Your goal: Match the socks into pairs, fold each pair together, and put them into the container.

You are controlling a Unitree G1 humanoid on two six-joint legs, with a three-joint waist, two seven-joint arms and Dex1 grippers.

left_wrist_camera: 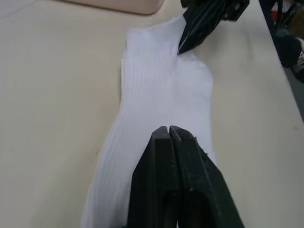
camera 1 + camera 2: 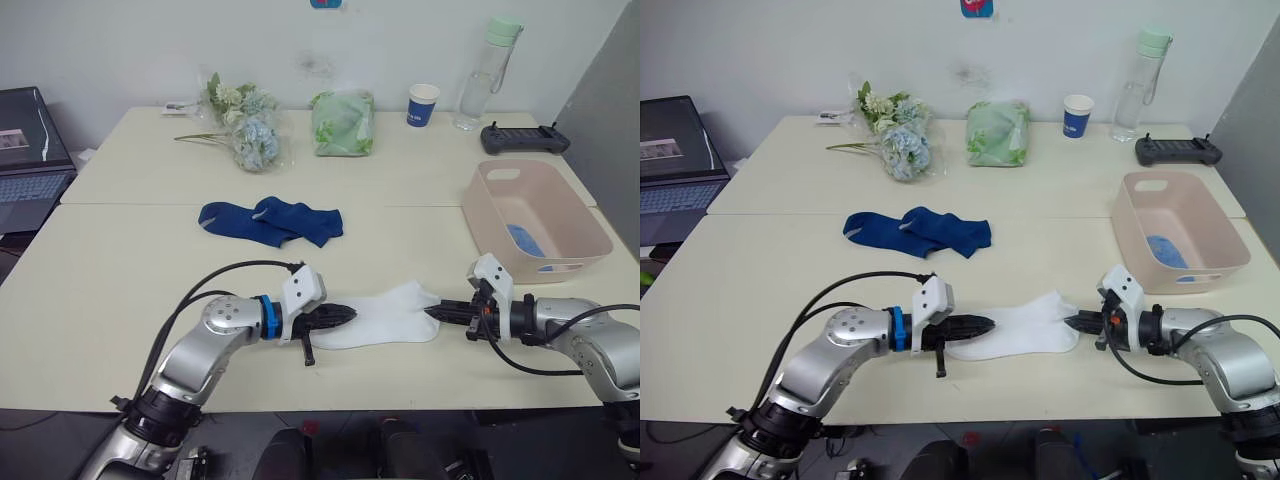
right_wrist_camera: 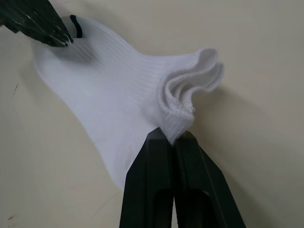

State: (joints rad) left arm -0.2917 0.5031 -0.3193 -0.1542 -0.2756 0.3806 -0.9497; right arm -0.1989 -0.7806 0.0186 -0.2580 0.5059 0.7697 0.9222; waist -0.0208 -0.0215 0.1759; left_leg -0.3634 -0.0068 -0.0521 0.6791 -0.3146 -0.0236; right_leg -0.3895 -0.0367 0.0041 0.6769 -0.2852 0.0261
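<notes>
While both arms reach inward along the near edge, the scene reads like this:

Table: wide cream tabletop (image 2: 130,290), two slabs meeting at a seam.
Container: pale pink rectangular plastic tub (image 2: 575,225) at the right side of the table, with something light blue lying on its floor.
Navy socks: two dark blue fabric ankle socks (image 2: 272,221) lying bunched together mid-table, well apart from both grippers.
White socks: soft white ribbed ankle socks (image 2: 385,317) lying flat near the front edge, between the two grippers; the cuff end (image 3: 190,92) shows several layers.
Left gripper: black two-fingered gripper (image 2: 343,316) with fingers pressed together on the sock's left end.
Right gripper: black gripper (image 2: 436,313) with fingers closed, pinching the cuff edge.
Far edge: green plastic bag (image 2: 343,123), blue-and-white paper cup (image 2: 423,105).
</notes>
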